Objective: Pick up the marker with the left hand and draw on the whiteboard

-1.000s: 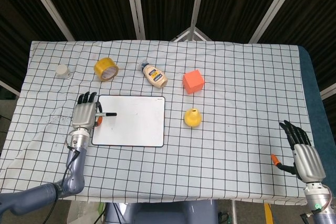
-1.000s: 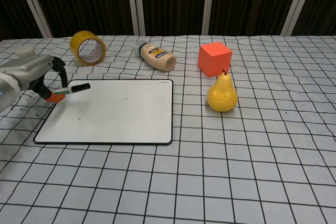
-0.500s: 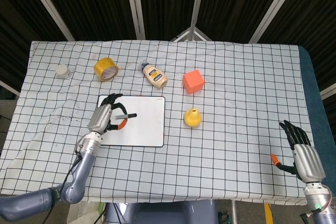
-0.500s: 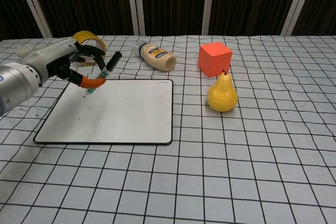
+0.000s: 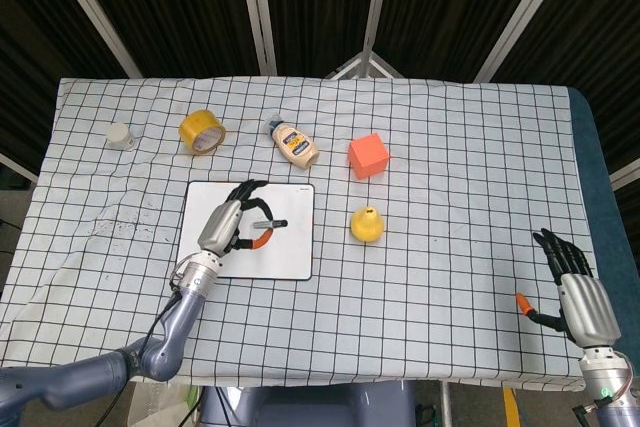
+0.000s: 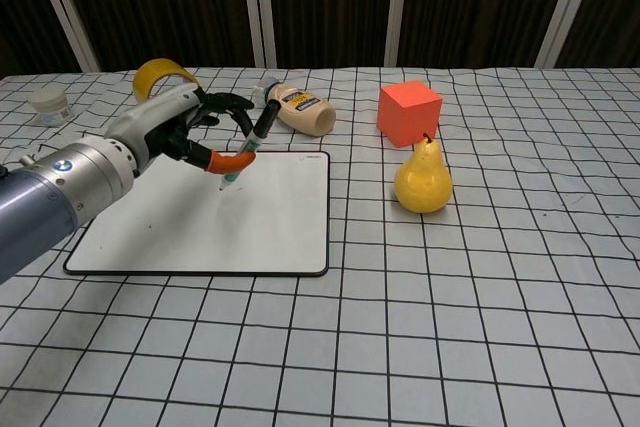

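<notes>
Left hand (image 6: 185, 127) clamped on marker (image 6: 250, 145), tip near whiteboard (image 6: 270, 217); lower softly, press lightly, slide slowly; right hand (image 5: 578, 292) open, holding nothing.

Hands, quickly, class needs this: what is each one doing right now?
Left hand: holds the marker, tip down over the whiteboard.
Right hand: open, holding nothing, fingers spread.
</notes>
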Controlling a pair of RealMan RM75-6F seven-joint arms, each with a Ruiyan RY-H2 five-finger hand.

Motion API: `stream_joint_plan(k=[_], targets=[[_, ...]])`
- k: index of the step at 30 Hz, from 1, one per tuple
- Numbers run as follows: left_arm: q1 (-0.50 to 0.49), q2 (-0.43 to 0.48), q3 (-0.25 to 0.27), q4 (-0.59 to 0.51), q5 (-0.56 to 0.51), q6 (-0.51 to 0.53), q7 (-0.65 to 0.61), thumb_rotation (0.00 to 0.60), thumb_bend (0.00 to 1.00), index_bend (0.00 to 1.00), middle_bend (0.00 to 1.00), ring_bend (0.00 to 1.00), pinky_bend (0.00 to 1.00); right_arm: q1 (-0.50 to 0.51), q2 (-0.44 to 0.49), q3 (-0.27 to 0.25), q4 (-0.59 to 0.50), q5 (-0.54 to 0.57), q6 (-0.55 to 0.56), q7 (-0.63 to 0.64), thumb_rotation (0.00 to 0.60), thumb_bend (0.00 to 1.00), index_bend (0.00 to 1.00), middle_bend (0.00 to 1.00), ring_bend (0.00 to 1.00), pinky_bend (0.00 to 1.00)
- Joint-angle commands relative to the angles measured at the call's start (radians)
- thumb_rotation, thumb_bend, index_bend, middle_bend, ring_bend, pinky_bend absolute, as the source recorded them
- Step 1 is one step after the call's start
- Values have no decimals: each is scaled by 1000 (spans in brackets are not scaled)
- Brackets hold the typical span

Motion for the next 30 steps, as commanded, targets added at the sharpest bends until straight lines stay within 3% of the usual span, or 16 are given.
stream_joint_plan(k=[1,30], targets=[[-10,-14,-1,22,5,-8,-21,600,545,651,104,0,56,0,0,0,0,1,0,1,600,324,0,0,0,0],[-52,-40,29,215,42,-65,-111,600,545,657,105,0,56,2,1,-1,-6,10,-12,4,600,324,0,0,0,0]])
